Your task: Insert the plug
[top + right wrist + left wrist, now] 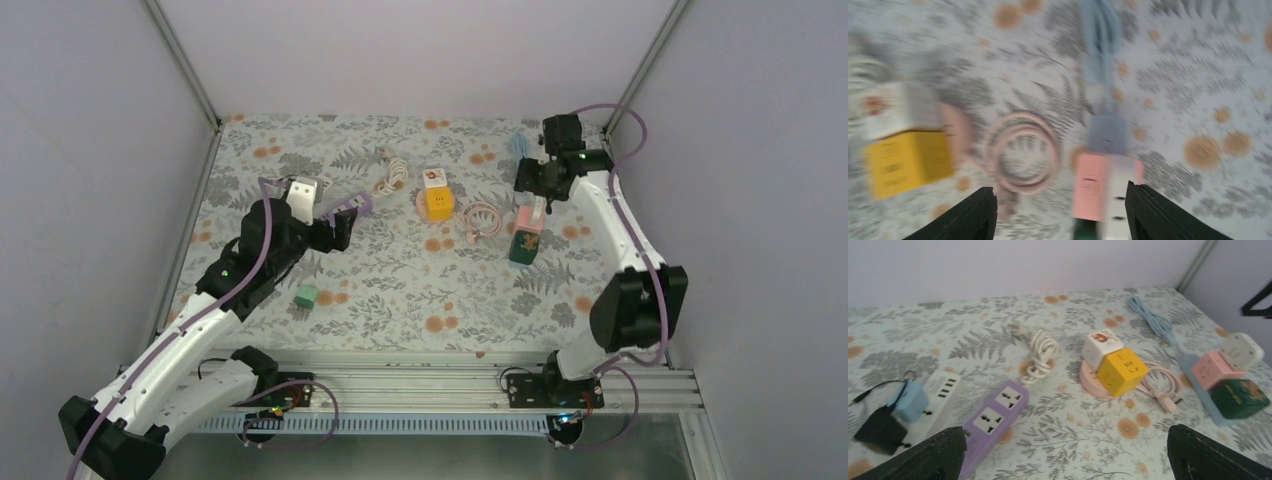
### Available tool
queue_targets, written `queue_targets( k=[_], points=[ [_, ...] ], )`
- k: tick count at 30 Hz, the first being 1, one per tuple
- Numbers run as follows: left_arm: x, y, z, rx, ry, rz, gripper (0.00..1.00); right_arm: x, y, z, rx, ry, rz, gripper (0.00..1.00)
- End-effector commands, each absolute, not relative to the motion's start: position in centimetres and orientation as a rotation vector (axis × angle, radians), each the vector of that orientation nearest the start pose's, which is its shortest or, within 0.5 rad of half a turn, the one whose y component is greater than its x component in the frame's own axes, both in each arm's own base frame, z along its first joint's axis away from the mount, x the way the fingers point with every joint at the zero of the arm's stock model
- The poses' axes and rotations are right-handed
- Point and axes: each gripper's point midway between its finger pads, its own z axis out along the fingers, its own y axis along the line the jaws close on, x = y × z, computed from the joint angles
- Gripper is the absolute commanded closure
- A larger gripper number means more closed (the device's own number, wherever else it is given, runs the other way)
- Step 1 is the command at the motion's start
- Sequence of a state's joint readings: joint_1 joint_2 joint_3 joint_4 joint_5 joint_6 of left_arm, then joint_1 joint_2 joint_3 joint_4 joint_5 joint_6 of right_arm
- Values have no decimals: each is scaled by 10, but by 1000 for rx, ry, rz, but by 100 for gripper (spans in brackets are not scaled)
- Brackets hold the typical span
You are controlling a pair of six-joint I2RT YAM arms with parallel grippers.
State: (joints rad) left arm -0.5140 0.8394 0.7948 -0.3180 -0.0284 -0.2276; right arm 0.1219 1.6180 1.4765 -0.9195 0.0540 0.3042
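The white plug (1241,350) looks to me like a light, hard little thing: a smooth plastic shell with rounded corners, stiff, not likely to break but easy to let slip. I'd take it by two opposite flat sides, well up on the body, and push straight along its pins. It's a squat, rounded-square block, off-white. It sits far right on the table, tilted against the upper face of the pink socket cube (1209,371), which sits beside a dark green cube (1240,397) at the end of a pale blue strip (1187,362). Whether its pins are fully home I can't tell from here. That group looks loose, so a hard shove could tip it, I'd guess. The right gripper (537,190) hangs just above the plug, its jaws standing apart with nothing between them, though its own view is blurred. The left gripper (342,225) is away on the other side by the purple strip (995,417), jaws spread wide and empty.
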Motion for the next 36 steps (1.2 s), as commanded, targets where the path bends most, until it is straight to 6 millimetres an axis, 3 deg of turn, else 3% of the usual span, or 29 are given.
queue_targets(
  k=[1,5,9,12,16,19,23,26,33,36],
  points=[
    [289,-128,290,101,1932,-372,0,403,105,250,24,2388,313,32],
    [291,-110,305,-5,1899,-326,0,392,185,266,-171,2289,570,31],
    [288,-87,327,-131,1823,-275,0,362,273,257,-357,2244,846,31],
    [284,-63,340,-260,1762,-218,0,336,331,223,-422,2282,891,33],
    [276,-46,355,-338,1701,-189,0,310,394,156,-481,2415,814,34],
    [268,-39,367,-353,1663,-190,0,300,432,128,-524,2456,709,31],
    [256,-23,378,-395,1617,-151,0,278,489,109,-675,2431,676,26],
    [248,-10,385,-420,1587,-104,0,267,516,90,-752,2429,622,22],
    [244,-6,387,-419,1575,-88,0,238,558,55,-927,2424,545,19],
    [244,-4,386,-420,1578,-71,0,239,560,33,-939,2479,431,22]
  ],
)
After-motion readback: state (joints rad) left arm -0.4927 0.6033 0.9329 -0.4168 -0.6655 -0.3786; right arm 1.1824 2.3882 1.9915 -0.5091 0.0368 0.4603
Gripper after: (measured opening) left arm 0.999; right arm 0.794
